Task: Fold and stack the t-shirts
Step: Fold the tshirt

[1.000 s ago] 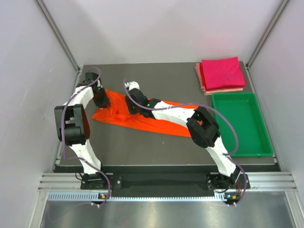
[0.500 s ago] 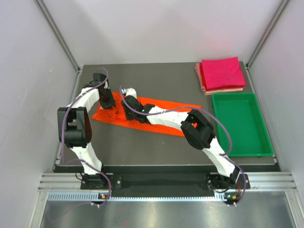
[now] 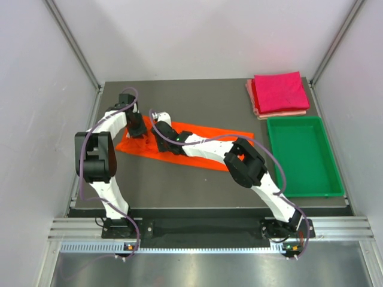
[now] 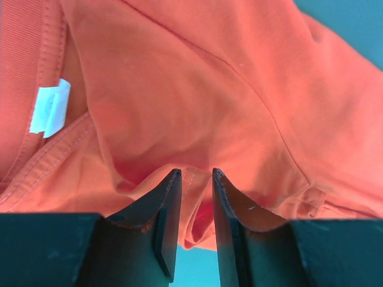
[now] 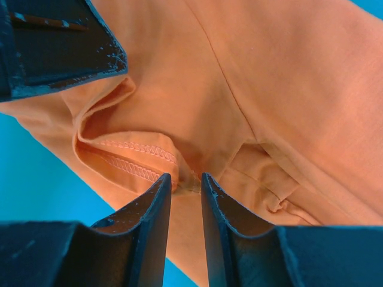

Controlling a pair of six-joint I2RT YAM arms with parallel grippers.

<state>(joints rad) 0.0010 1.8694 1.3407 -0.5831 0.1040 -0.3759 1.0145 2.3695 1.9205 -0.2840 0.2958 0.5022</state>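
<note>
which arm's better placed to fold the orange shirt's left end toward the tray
Right, probably. The left gripper and right gripper both sit part open over the orange shirt at its left end, but the right arm is based nearer the green tray, so it could just close and retract; the left would overstretch.

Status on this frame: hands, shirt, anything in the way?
Left hand part open at orange t-shirt, near the collar. Right hand part open at its hem. Magenta t-shirt folded far right. Hands close together; nothing else blocking.

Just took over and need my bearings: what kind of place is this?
Probably a robot lab cell, not a home: white panels on a metal frame enclose the dark table, and the left arm and right arm, bolted at its near edge, work an orange t-shirt.
</note>
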